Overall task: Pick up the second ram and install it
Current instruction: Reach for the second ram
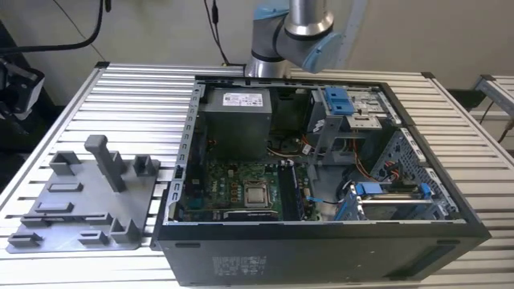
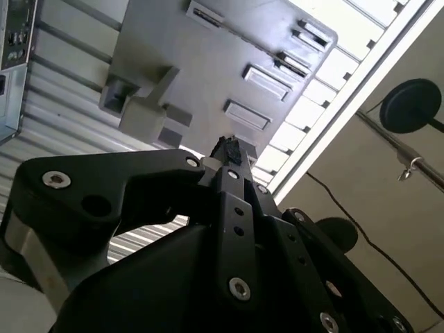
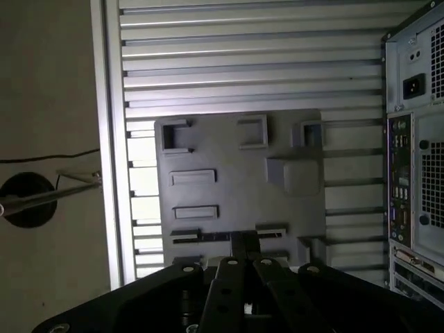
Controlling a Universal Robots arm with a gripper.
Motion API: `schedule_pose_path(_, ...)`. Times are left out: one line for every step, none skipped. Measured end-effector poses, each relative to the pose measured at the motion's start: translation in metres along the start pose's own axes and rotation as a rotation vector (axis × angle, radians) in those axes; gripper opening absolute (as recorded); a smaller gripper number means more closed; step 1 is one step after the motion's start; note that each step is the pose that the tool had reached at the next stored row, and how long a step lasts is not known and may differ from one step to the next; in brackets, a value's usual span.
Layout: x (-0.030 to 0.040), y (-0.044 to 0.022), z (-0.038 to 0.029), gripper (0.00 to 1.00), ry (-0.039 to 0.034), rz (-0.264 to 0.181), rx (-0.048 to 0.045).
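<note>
In both wrist views my gripper (image 3: 243, 244) (image 2: 225, 148) hangs well above the grey holder tray (image 3: 229, 149) (image 2: 208, 62), fingertips pressed together with no gap and nothing held. Just beyond the fingertips a thin dark strip (image 3: 202, 236) stands edge-on in a long slot of the tray; it looks like the second ram, but its label is hidden. In the exterior view the tray (image 1: 80, 201) lies on the slatted table at the exterior view's left, beside the open computer case (image 1: 321, 180). The motherboard (image 1: 241, 186) lies exposed inside the case.
The arm's base (image 1: 289, 30) rises behind the case. A tall grey post (image 1: 105, 159) and several low brackets stand on the tray. The case's rear panel (image 3: 416, 173) is close beside the tray. The table's edge rail (image 3: 111, 139) runs along the tray's other side, with floor beyond.
</note>
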State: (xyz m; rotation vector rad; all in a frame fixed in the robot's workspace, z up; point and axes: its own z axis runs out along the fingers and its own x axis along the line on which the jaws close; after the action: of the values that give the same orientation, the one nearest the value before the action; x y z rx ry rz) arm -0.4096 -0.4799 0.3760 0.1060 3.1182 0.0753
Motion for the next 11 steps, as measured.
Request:
schedule_pose_path(0.0001,-0.0025,0.0009,0.11,0.0000,0.000,0.0000)
schedule_pose_path(0.0002,-0.0054,0.0017,0.11,0.0000,-0.001,-0.0001)
schedule_pose_path(0.0002,-0.0082,0.0025,0.11,0.0001,-0.002,-0.0003)
schedule_pose_path(0.0001,-0.0111,0.0032,0.11,0.0002,-0.003,-0.0004)
schedule_pose_path(0.0001,-0.0139,0.0039,0.11,0.0002,-0.004,-0.0006)
schedule_pose_path(0.0000,-0.0166,0.0046,0.11,0.0003,-0.005,-0.0007)
schedule_pose_path(-0.0001,-0.0191,0.0050,0.11,0.0003,-0.006,-0.0009)
schedule_pose_path(0.0000,-0.0215,0.0052,0.11,0.0005,-0.009,-0.0009)
schedule_pose_path(0.0001,-0.0239,0.0055,0.11,0.0006,-0.011,-0.0012)
schedule_pose_path(0.0006,-0.0253,0.0057,0.11,0.0007,-0.013,-0.0012)
schedule_pose_path(0.0018,-0.0260,0.0060,0.11,0.0009,-0.015,-0.0012)
